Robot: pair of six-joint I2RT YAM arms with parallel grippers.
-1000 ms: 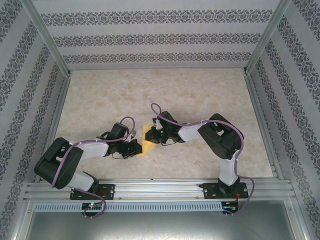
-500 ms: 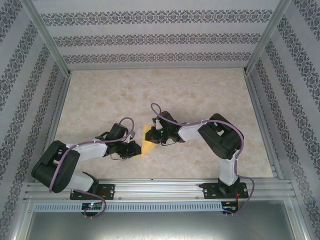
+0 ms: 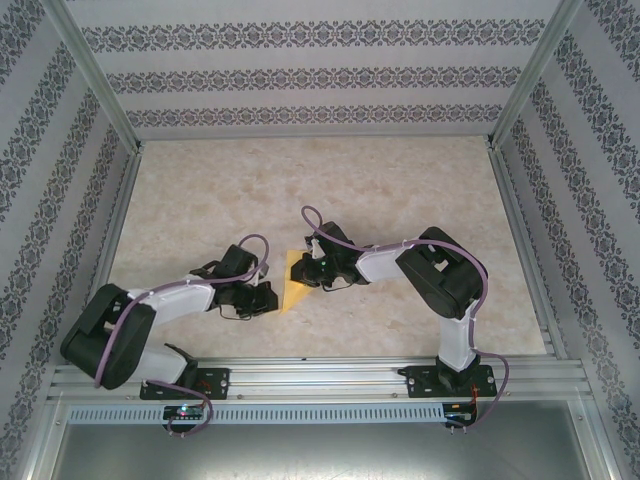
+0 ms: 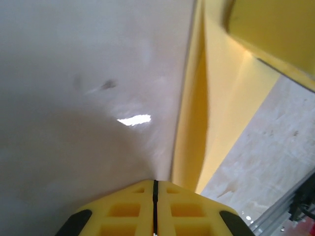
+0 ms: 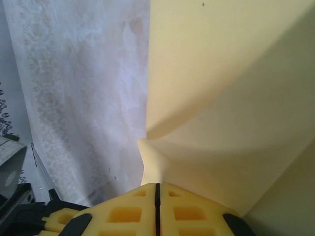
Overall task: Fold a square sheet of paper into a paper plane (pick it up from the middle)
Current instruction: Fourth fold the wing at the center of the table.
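Square sheet of paper point(image 3: 296, 283) is lying partly folded on the marbled table point(image 3: 400, 190), near the front edge and between my two arms, showing from above as a roughly triangular yellow shape. My left gripper point(image 3: 272, 296) is sitting at its left edge, just beside it, low over the table. Through my left wrist camera I am seeing my yellow fingers point(image 4: 128, 209) pressed flat together with only a thin dark seam between them, and a raised fold of the paper is running down to their right side; I cannot tell whether any layer is caught there. My right gripper point(image 3: 302, 275) is reaching in from the right and resting over the paper's upper part. Its jaws are likewise pressed together, and through that wrist camera a curled flap of the sheet is rising straight from the fingertips point(image 5: 123, 211), too close for me to tell whether it is pinched or merely touching.
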